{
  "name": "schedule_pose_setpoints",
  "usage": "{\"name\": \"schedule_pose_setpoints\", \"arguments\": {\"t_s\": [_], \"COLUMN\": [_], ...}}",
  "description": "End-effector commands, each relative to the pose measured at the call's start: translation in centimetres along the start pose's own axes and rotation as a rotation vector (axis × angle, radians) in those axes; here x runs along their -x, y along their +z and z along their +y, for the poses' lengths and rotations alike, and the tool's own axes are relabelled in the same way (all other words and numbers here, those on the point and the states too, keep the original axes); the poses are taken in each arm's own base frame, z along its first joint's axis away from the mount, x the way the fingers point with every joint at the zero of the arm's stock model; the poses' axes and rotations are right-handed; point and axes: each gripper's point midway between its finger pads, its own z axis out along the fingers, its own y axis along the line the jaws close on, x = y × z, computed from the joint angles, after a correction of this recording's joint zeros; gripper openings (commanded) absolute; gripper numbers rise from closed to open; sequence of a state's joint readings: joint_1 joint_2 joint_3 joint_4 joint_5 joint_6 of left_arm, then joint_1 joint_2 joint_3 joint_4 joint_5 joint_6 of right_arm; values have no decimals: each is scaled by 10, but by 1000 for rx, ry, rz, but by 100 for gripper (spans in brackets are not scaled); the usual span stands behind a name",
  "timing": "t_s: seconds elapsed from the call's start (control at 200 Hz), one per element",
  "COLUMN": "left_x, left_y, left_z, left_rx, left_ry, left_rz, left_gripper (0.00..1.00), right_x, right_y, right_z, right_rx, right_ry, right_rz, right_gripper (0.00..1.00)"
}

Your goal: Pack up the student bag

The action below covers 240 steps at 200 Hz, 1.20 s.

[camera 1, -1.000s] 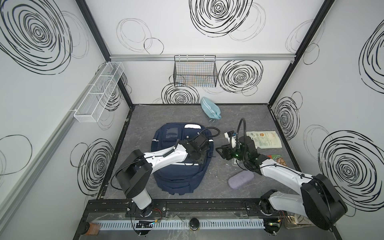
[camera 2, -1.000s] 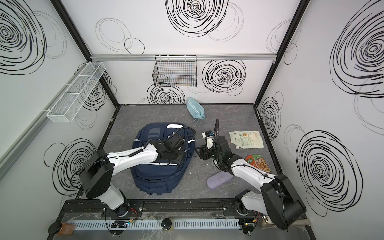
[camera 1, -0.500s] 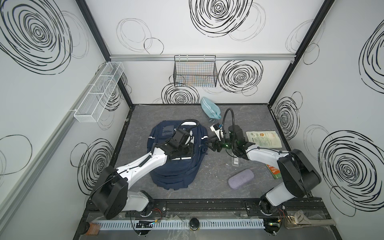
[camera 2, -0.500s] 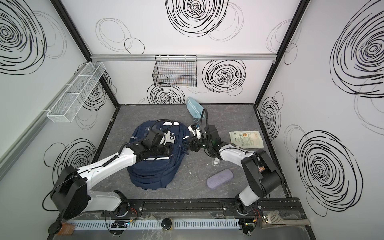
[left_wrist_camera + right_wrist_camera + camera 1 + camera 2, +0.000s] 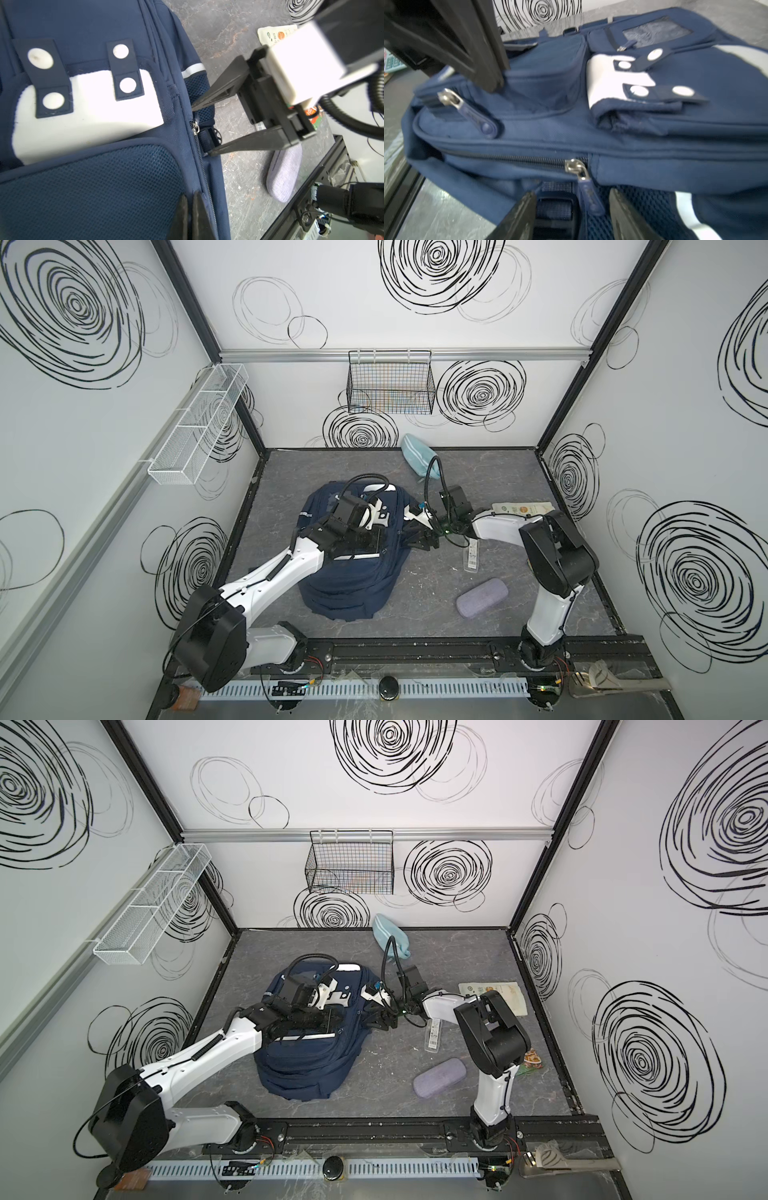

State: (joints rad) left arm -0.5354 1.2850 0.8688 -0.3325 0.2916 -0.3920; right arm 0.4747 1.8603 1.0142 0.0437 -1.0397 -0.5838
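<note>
On the tabletop (image 5: 436, 572), left of middle, lies the student bag (image 5: 353, 585); the left fingers (image 5: 180, 218), clenched, rest on its front. At its right edge, released right fingers (image 5: 519, 216) straddle the zipper pull (image 5: 588, 193): close squarely on it before pulling.

Spread jaws of the right gripper (image 5: 571, 197) flank a zip pull (image 5: 588, 193) on the bag (image 5: 654, 141), apparently not touching it; edges blurred.
</note>
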Motion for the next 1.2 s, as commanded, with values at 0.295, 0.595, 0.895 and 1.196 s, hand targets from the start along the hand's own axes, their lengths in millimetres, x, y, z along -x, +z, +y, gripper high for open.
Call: {"name": "schedule_pose_setpoints", "arguments": {"t_s": [0.295,0.595,0.895,1.196], "left_x": [31,32,42,52], "left_y": [-18,-17,-21,-19], "left_z": [-34,-33,-13,0], "left_rx": [-153,-163,-119,-102], "left_ry": [94,81,8,-84], "left_rz": [-139,-146,-191,-230], "left_gripper": [0,0,0,0], "right_x": [2,19,10,22], "right_y": [11,17,4,0], "right_z": [-11,-2,-4,12], "right_rx": [-6,22,-15,-70], "right_ry": [-100,-126,-15,27], "right_rz": [6,-74,-74,-104], "right_gripper": [60,49,20,3]}}
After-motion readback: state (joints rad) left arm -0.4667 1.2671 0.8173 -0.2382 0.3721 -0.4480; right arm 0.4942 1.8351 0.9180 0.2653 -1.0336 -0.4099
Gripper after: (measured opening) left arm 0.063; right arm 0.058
